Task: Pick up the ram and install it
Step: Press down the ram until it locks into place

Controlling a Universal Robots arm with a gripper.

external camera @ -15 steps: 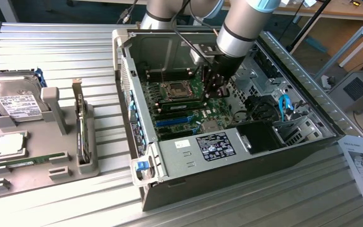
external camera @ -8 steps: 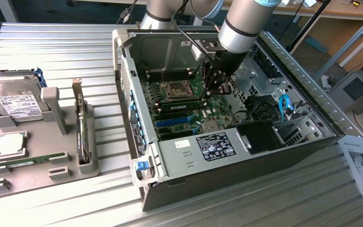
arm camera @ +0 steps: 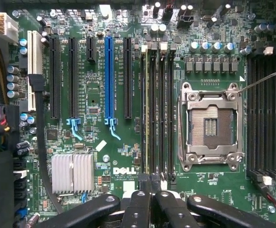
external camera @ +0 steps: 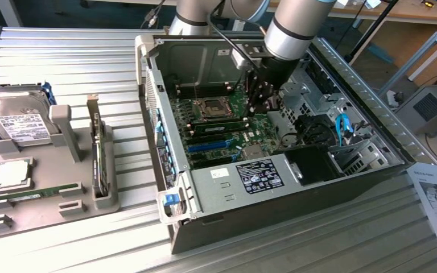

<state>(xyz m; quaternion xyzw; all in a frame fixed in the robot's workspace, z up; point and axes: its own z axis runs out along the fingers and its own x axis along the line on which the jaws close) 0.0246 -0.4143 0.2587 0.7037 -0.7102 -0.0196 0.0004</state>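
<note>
gripper point(arm camera: 150, 190) sitting closed directly over the ram point(arm camera: 146, 114), already lying in a black slot point(arm camera: 161, 114), long axis running straight away from fingertips.

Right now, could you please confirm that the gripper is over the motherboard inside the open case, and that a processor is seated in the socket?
Not quite: the socket is empty, and the wrist view shows its bare contacts inside the metal frame. The rest holds: the gripper is over the motherboard inside the open case.
</note>
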